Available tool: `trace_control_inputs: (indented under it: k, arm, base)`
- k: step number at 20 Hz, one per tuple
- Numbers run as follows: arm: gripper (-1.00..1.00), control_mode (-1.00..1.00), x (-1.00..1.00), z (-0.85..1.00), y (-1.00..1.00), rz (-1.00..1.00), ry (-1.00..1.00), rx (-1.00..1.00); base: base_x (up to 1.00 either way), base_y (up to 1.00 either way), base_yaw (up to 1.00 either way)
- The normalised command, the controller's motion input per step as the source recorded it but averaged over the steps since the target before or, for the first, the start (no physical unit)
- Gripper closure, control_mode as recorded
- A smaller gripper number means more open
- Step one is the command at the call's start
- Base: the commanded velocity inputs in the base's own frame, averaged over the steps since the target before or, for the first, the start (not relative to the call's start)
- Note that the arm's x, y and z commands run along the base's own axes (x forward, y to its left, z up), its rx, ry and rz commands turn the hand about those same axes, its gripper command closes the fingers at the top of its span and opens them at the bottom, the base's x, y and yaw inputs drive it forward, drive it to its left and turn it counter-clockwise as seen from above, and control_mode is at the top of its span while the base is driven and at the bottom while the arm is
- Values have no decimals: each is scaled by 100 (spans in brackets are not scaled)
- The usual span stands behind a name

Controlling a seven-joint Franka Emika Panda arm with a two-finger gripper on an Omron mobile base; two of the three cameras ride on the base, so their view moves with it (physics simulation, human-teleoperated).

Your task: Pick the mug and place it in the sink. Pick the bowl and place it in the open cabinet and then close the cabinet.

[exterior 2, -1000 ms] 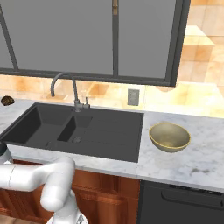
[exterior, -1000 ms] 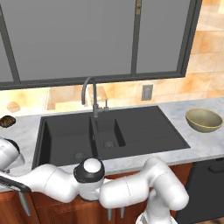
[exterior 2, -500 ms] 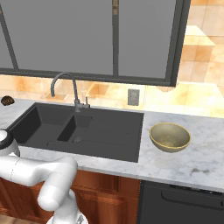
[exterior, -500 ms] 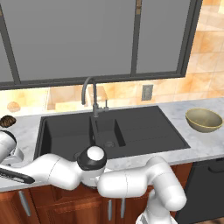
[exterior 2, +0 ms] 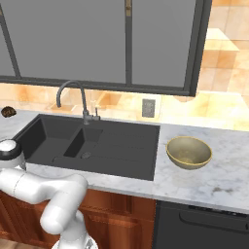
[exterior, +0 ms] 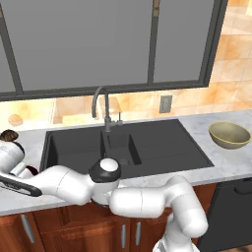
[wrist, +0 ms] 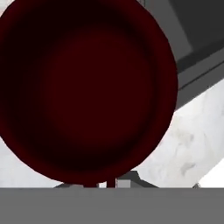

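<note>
Step in hand: the first pick is made; the mug (wrist: 85, 89) is gripped and being carried toward the sink, judged from how close the hand is to it.
Mug: seen from above in the hand view, its dark red mouth spreads over most of the frame; a sliver of it (exterior: 31, 171) is seen at the left edge of the left base view, held above the marble counter (exterior: 236, 162) beside the sink (exterior: 147, 147).
Gripper: the gripper (wrist: 106, 183) is seen at the bottom centre of the hand view, its tips drawn nearly together astride the mug's near rim; the wall is pinched between them.
Bowl: the bowl (exterior 2: 189, 152) is left untouched at the right of the right base view.
Next move: a further carry rightward over the black basin is called for, then a release there.
Cabinet: no open cabinet is seen.
</note>
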Motion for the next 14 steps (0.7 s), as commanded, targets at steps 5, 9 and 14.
trace_control_inputs:
  k: [5, 9, 14]
  arm:
    - [100, -100, 0, -44, 4, -97, -19, -14]
    - [100, -100, 2, 23, 8, -88, -25, -17]
    - [100, -100, 22, 80, -7, -66, -16, -28]
  base:
    - [0, 0, 0]
    - [0, 0, 0]
    - [0, 0, 0]
